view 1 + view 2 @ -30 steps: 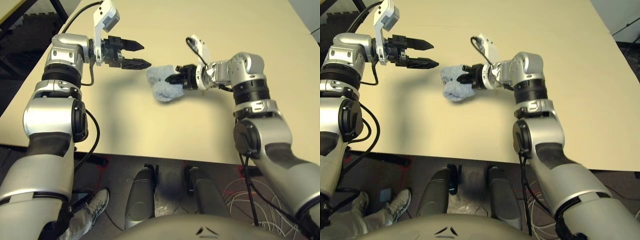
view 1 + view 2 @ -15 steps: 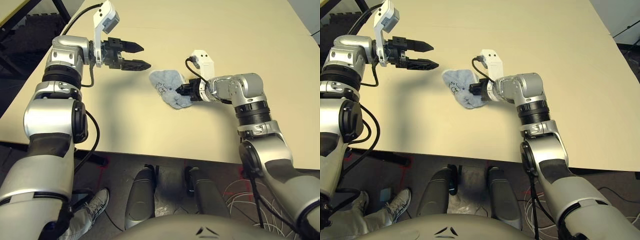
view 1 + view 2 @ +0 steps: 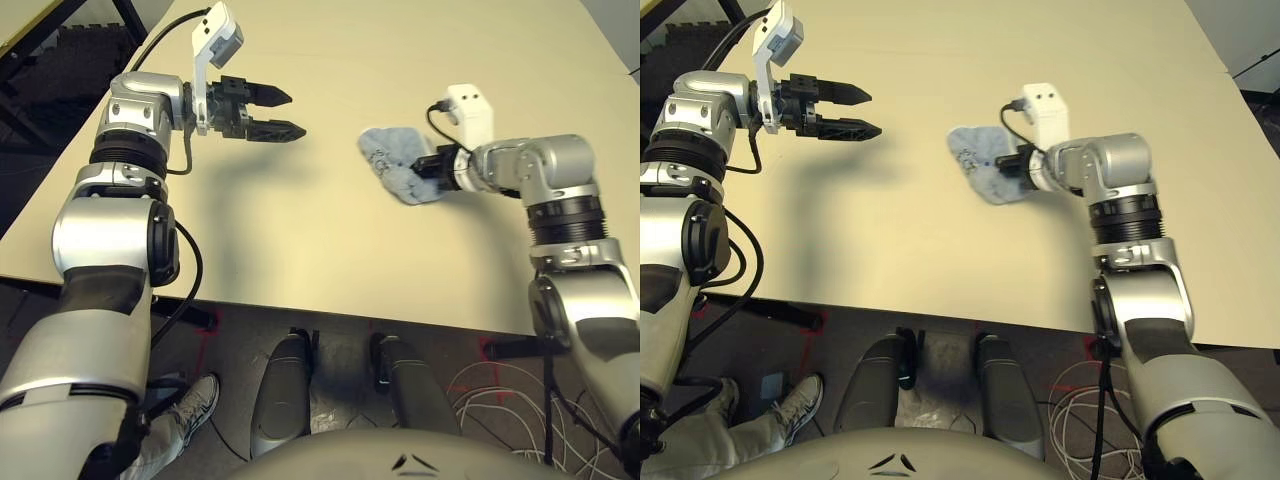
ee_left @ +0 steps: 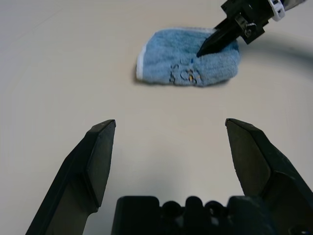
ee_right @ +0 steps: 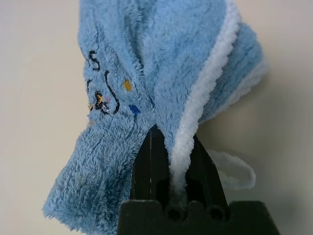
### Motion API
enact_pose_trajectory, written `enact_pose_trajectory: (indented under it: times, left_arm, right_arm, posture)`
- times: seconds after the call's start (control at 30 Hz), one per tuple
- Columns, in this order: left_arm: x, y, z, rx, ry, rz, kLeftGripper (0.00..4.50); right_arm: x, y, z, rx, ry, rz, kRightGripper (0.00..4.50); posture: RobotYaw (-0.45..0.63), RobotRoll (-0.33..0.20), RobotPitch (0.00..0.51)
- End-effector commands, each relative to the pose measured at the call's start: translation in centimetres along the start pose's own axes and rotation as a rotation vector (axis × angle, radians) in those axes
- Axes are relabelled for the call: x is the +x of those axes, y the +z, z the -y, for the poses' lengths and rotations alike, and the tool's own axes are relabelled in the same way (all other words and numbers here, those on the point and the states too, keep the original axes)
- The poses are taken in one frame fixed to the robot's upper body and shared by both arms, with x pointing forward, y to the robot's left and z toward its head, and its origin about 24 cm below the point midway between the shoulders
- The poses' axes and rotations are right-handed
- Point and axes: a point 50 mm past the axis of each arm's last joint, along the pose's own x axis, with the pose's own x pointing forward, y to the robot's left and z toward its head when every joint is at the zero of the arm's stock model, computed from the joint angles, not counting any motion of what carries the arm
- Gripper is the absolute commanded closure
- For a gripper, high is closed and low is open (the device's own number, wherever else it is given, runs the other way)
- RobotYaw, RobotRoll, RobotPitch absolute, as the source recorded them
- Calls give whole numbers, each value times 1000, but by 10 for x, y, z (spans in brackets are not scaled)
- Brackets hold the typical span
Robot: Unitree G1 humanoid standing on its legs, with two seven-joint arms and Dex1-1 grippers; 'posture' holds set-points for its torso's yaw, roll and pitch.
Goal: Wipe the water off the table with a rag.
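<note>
The blue-grey rag (image 3: 392,163) lies crumpled on the cream table (image 3: 300,235), right of the middle, with its dark scribbled mark facing up. My right gripper (image 3: 424,168) is shut on the rag's right edge, low over the tabletop; in the right wrist view its fingers (image 5: 152,161) pinch the white hem of the rag (image 5: 161,73). My left gripper (image 3: 288,112) hovers open and empty at the far left, well apart from the rag (image 4: 190,66). No water is visible.
The table's front edge (image 3: 330,312) runs close below both arms, and its left edge lies under my left forearm. White cables (image 3: 500,400) lie on the floor at the right. A person's shoe (image 3: 190,405) shows under the table at the left.
My right gripper has dragged the rag rightward across the table, and the rag has spread flatter. The left gripper has stayed in place, open.
</note>
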Motion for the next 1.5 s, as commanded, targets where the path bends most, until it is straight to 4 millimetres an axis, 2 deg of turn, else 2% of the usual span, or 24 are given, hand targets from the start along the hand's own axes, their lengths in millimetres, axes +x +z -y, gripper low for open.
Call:
enact_pose_trajectory:
  times: [0.03, 0.33, 0.47, 0.63, 0.83, 1.07, 1.27, 1.4, 1.5]
  left_arm:
    - [2, -1, 1, -7, -5, 7, 0]
    - [1, 2, 0, 1, 3, 11, 0]
    - [1, 1, 0, -2, 9, 11, 0]
    - [-1, 1, -1, -3, 15, 12, 0]
    - [-3, -2, -1, -9, 19, 11, 0]
    - [-4, -6, 0, -20, 18, 11, 0]
    - [-2, -8, 0, -26, 13, 14, 0]
    - [1, -9, 1, -30, 4, 12, 0]
    - [3, -9, 1, -30, 5, 14, 0]
  right_arm:
    - [-3, 9, 3, 10, -17, 26, 4497]
    - [-13, 75, -71, -67, 214, 247, 4497]
    - [4, 78, -89, -65, 248, 263, 4497]
    - [36, 65, -93, -34, 233, 236, 4497]
    - [57, 51, -81, 0, 161, 205, 4497]
    - [60, 36, -53, 27, 57, 150, 4497]
    - [47, 27, -20, 70, -23, 102, 4497]
    - [31, 25, 6, 105, -93, 108, 4497]
    - [20, 28, 18, 124, -119, 130, 4497]
  posture:
    - [55, 0, 202]
    - [61, 0, 195]
    - [67, 0, 193]
    - [87, 0, 192]
    - [98, 0, 197]
    - [94, 0, 207]
    - [78, 0, 207]
    - [63, 0, 205]
    - [52, 0, 203]
